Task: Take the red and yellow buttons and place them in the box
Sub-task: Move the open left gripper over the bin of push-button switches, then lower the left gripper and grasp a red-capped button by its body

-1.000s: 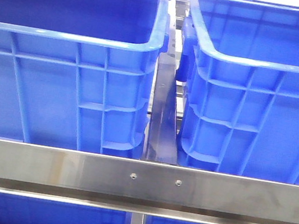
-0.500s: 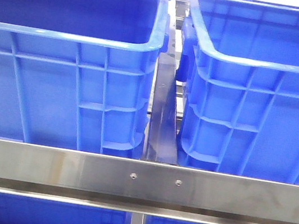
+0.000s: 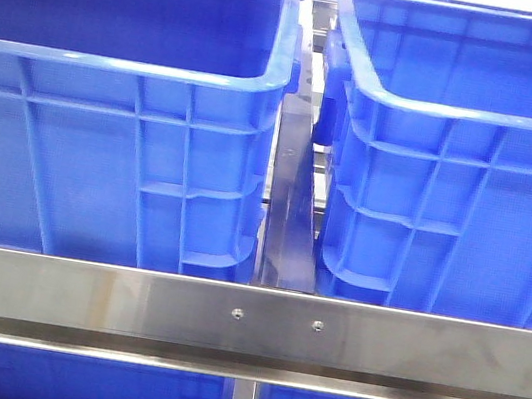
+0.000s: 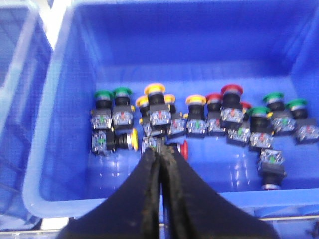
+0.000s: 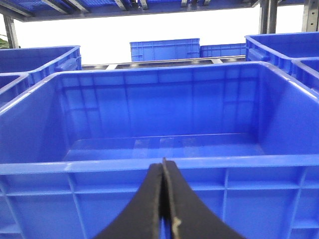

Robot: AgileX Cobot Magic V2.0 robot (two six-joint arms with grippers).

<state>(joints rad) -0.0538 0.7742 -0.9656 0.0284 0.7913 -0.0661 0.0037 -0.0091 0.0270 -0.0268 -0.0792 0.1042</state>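
In the left wrist view a blue crate (image 4: 55, 99) holds several push buttons with green, orange-yellow and red caps. A red-capped button (image 4: 185, 149) and a yellow-capped one (image 4: 133, 138) lie on their sides near the crate's front. Others stand upright, such as a yellow one (image 4: 154, 89) and a red one (image 4: 232, 90). My left gripper (image 4: 160, 150) is shut and hangs over the crate's front part, its tips just before the lying red button. My right gripper (image 5: 163, 164) is shut and empty, in front of the near wall of an empty blue box (image 5: 75, 165).
The front view shows two large blue crates, one on the left (image 3: 115, 64) and one on the right (image 3: 462, 114), behind a steel rail (image 3: 246, 323). No gripper shows there. More blue crates (image 5: 164, 50) stand behind and beside the empty box.
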